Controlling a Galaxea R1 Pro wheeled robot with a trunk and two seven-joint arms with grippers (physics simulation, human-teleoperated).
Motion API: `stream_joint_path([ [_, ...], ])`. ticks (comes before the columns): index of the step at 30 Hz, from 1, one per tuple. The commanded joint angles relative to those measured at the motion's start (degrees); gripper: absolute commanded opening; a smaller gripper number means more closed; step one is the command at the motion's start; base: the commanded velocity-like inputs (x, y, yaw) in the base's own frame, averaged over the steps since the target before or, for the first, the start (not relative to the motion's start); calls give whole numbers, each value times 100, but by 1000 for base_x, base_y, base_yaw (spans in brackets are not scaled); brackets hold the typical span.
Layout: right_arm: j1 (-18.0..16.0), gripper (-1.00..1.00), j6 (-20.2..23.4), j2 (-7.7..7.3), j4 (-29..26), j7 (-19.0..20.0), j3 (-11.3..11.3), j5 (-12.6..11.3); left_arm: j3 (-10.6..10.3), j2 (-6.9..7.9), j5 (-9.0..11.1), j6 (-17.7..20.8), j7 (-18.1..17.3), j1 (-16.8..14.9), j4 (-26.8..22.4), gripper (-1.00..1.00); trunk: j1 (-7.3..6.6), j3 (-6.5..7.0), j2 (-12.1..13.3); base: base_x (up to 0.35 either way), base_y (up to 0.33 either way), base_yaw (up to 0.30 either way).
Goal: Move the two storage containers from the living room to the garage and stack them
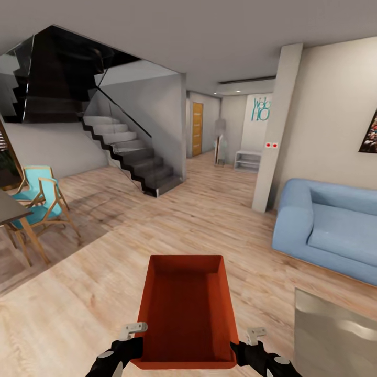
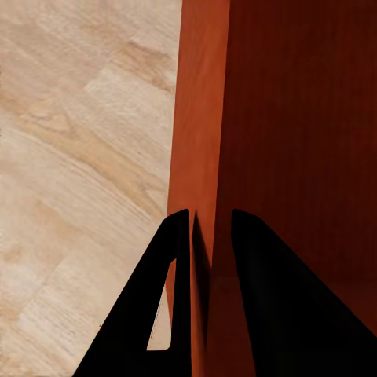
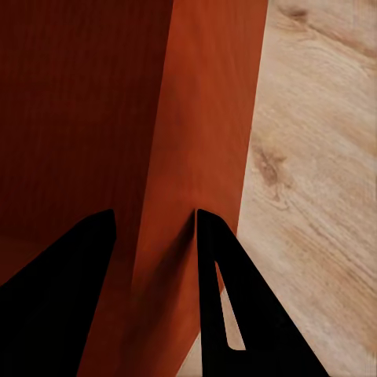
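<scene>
The orange-red box bin is held up over the light wood plank floor. The left hand pinches one side wall, the right hand the other. Carry it level toward the far orange-brown door.

Only text: large teal decorative lettering on the white far wall panel above the low white shelf unit, roughly "Wel… HO", too blurred and partly pillar-cut to read fully.
</scene>
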Motion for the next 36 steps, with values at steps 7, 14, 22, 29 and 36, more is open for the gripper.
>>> stream_joint_path([
  [7, 0, -100, -7, 47, 17, 78, -32, 127, 45, -83, -19, 33, 28, -6, -28, -100, 4, -7, -6, 321, 108, 0],
  [14, 0, -100, -7, 47, 17, 117, -32, 132, 45, -83, -19, 33, 28, -6, -28, -100, 4, 28, -6, 321, 107, 0],
  [22, 0, -100, -7, 47, 17, 116, -32, 133, 45, -83, -19, 35, 28, -6, -28, -100, 4, 30, -6, 321, 41, 0],
  [29, 0, -100, -7, 47, 17, 123, -32, 134, 45, -83, -27, 42, 28, -6, -28, -100, 4, 30, -6, 322, 1, 0],
  [36, 0, -100, -7, 47, 17, 123, -32, 132, 45, -83, -28, 42, 28, -6, -28, -100, 4, 30, -6, 326, 0, 0],
])
